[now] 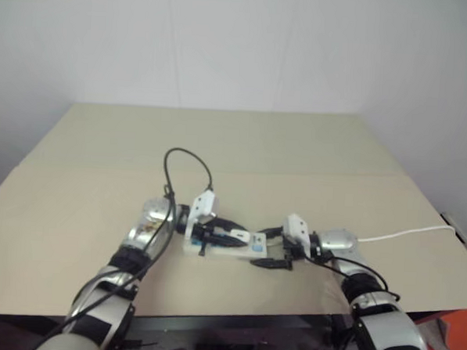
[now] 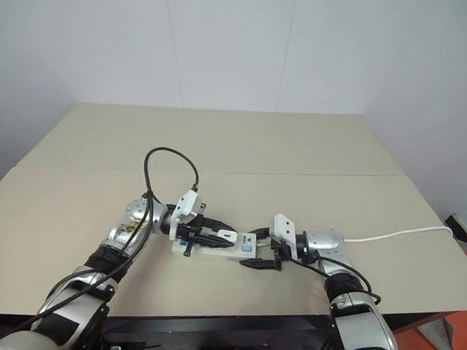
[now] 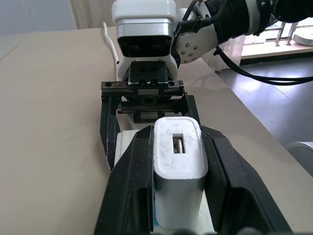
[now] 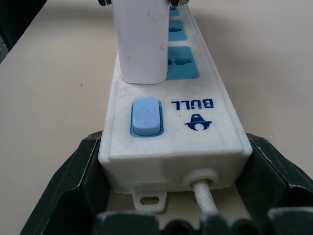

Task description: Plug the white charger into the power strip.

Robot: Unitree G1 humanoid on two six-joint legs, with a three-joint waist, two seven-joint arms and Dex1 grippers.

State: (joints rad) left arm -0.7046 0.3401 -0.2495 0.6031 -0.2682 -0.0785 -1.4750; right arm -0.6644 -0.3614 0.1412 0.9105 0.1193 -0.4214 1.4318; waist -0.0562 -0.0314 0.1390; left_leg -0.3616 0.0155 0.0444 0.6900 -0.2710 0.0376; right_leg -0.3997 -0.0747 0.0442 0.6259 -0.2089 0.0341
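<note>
The power strip (image 4: 195,132) lies flat on the beige table, its blue switch and cord end pointing into the right wrist view. My right gripper (image 4: 176,147) is shut on that end, one black finger (image 4: 68,186) pressed on each side. The white charger (image 3: 177,161) is upright between the fingers of my left gripper (image 3: 177,134), which is shut on it. The charger (image 4: 142,39) stands on the blue socket nearest the switch; its prongs are hidden. From the head, the left gripper (image 2: 218,238) and right gripper (image 2: 255,247) face each other over the strip (image 2: 214,254).
The strip's white cord (image 1: 407,231) runs right to the table's edge. A black cable loop (image 1: 189,161) arches above my left wrist. The beige table (image 1: 235,144) stretches far behind the strip, with a white wall beyond.
</note>
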